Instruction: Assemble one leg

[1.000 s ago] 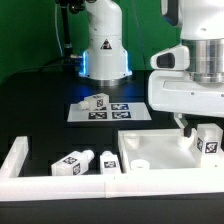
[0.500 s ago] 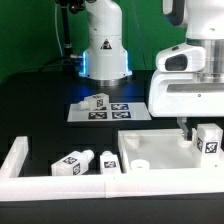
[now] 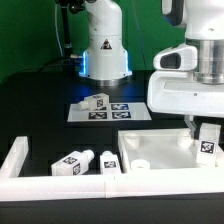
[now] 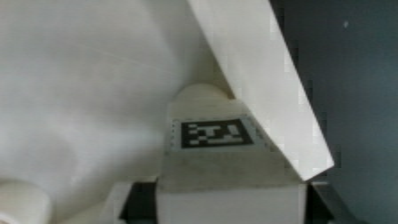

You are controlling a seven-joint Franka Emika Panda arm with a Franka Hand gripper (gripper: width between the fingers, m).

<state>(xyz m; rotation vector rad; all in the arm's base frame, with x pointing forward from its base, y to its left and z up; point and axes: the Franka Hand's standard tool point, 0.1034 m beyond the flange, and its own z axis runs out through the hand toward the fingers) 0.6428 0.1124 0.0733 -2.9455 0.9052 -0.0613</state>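
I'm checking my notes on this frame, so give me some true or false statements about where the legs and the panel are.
1. A leg lies on the marker board. True.
2. The gripper is over the marker board. False: it is above the white panel, at the exterior view's right.
3. Two legs lie beside the panel. True.
4. All the legs lie flat. False: one leg stands upright at the gripper.

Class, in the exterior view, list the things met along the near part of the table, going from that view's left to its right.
White corner rail → lying leg → second small leg → square panel → upright leg under the gripper.
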